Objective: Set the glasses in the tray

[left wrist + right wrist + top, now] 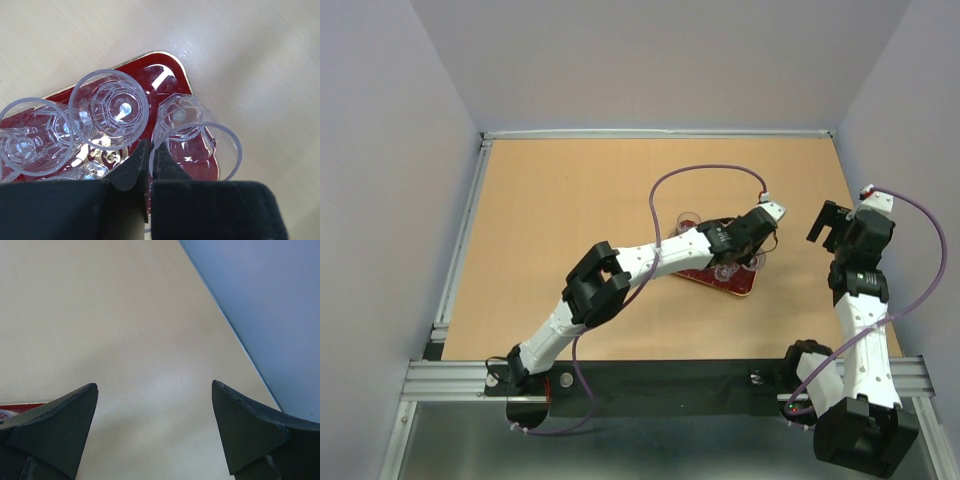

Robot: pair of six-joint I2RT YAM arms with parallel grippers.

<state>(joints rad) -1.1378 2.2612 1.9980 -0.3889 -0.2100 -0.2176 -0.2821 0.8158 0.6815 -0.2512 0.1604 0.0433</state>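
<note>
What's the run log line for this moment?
left gripper: shut on glass rim, at tray corner | right gripper: open, over table, off tray | other glasses: upright in tray

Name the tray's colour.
The tray is dark red with a thin gold edge, clearest in the left wrist view.

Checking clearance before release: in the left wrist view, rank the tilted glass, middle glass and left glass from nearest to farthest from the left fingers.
1. The tilted glass, on the right, its rim pinched by the left gripper.
2. The middle glass, upright, just left of the gripper.
3. The left glass, beyond it, toward the picture's left edge.
</note>
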